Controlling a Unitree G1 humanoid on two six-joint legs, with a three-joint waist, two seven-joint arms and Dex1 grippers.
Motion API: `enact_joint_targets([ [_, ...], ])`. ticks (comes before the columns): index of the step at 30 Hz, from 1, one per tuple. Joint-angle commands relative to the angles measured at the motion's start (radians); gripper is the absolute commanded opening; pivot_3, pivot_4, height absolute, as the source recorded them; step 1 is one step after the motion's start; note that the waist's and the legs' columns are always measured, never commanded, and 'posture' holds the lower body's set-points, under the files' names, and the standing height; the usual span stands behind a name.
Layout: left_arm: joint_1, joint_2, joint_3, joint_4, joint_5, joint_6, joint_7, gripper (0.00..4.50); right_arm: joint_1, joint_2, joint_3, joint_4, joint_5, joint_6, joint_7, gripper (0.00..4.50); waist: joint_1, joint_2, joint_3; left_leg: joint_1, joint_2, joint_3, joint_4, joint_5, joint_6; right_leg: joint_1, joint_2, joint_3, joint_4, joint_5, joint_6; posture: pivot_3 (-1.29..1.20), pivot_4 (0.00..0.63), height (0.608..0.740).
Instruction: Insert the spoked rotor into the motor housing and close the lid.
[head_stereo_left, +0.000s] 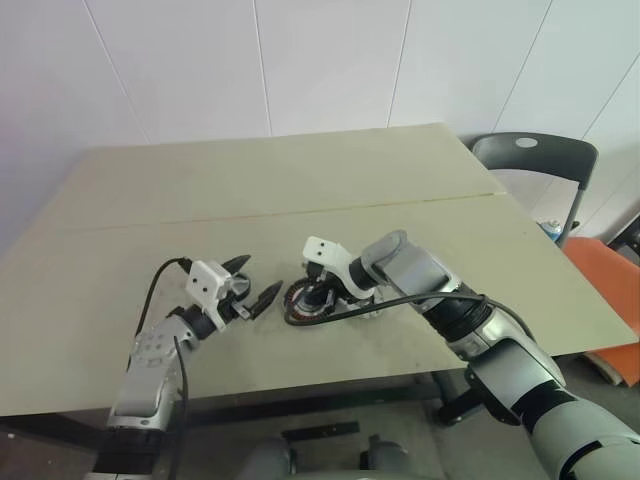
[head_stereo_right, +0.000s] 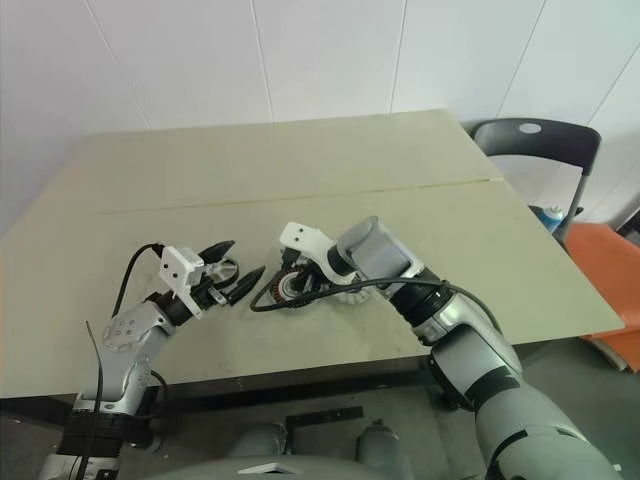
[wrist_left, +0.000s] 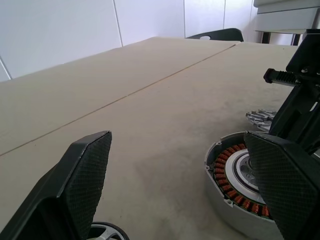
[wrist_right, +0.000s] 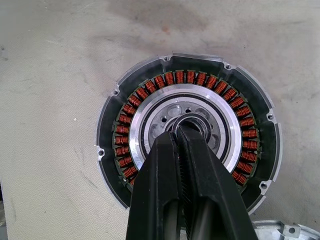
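On a tan table (head_stereo_left: 300, 190), the motor housing (head_stereo_left: 303, 301) lies flat near the front edge, its copper-red ring of windings facing up. From the head camera, the right gripper (head_stereo_left: 318, 293) angles down onto the housing's middle, while the left gripper (head_stereo_left: 251, 283) hangs level just beside the housing, on its left, with its two black fingers spread wide and the spoked rotor showing between them. A black cable (head_stereo_left: 400, 300) trails from the right arm past the housing, and a dark chair (head_stereo_left: 535, 160) stands well beyond it, off the table's far right corner. From the left wrist, the spread fingers (wrist_left: 85, 175) frame the tabletop, with the housing (wrist_left: 227, 200) close to one of them and a pale, toothed metal part (wrist_left: 260, 117) lying on the table just behind the housing; what that part is cannot be told. From the right wrist, the housing (wrist_right: 150, 75) shows its full ring of windings around a pale centre, and the right gripper's fingers (wrist_right: 165, 190) are pressed together, their tips at the hub in the centre, gripping nothing that can be seen.
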Motion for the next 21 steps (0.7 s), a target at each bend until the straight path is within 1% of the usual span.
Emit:
enact_joint_targets([
  [1, -0.012, 0.006, 0.008, -0.018, -0.002, -0.011, -0.001, 4.5, 0.031, -0.014, 0.053, 0.005, 0.02, 0.036, 0.038, 0.04, 0.0, 0.0, 0.0, 0.0, 0.0, 0.0, 0.0, 0.0, 0.0, 0.0, 0.0, 0.0, 0.0, 0.0, 0.0, 0.0, 0.0, 0.74],
  [9, -0.011, 0.006, 0.007, -0.019, -0.001, -0.011, 0.002, 4.5, 0.035, -0.023, 0.069, -0.013, 0.03, 0.044, 0.045, 0.04, 0.0, 0.0, 0.0, 0.001, 0.0, 0.0, -0.005, 0.0, 0.0, 0.0, 0.0, 0.0, -0.003, 0.0, 0.0, 0.0, 0.0, 0.74],
  [21, -0.01, 0.006, 0.007, -0.021, 0.001, -0.012, 0.005, 4.5, 0.041, 0.004, 0.065, 0.052, -0.031, -0.05, -0.053, 0.04, -0.006, -0.001, -0.001, 0.004, 0.002, 0.001, -0.004, 0.0, 0.0, 0.002, 0.002, 0.0, -0.002, 0.0, 0.0, 0.0, 0.0, 0.74],
])
